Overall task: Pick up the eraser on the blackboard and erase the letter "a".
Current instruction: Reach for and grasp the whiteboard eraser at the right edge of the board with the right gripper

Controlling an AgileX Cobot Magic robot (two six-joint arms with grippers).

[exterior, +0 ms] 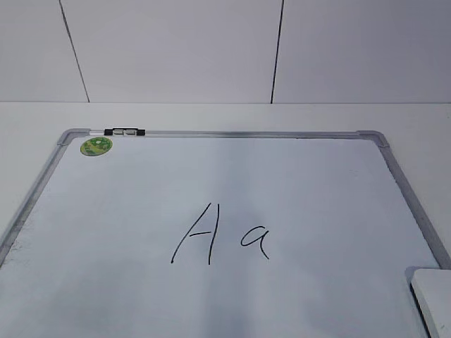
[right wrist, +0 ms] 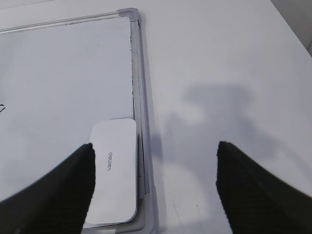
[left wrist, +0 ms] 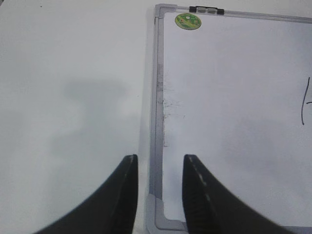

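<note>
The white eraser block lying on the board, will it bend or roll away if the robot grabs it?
The white rounded-rectangle plastic eraser looks like a stiff block, so it probably won't bend. It lies flat on the white dry-erase board, so rolling seems unlikely. Its smooth top might be slightly slippery.

Two pairs of black gripper fingers, seen only from the wrist cameras

The left gripper (left wrist: 160, 187) shows two matte black fingers (left wrist: 124, 195) that rise from the bottom edge and taper to narrow, rounded tips. Their outer edges curve inward, and the inner edge of the right-hand one carries a thin pale line with faint speckles, like wear or dust. The right gripper (right wrist: 156, 168) shows two broader black fingers (right wrist: 61, 190), wedge-shaped, with blunt, softly rounded upper corners and a dull, slightly grainy surface. No cables, screws or lettering can be made out on either pair. In the exterior view no part of the robot appears.
</note>
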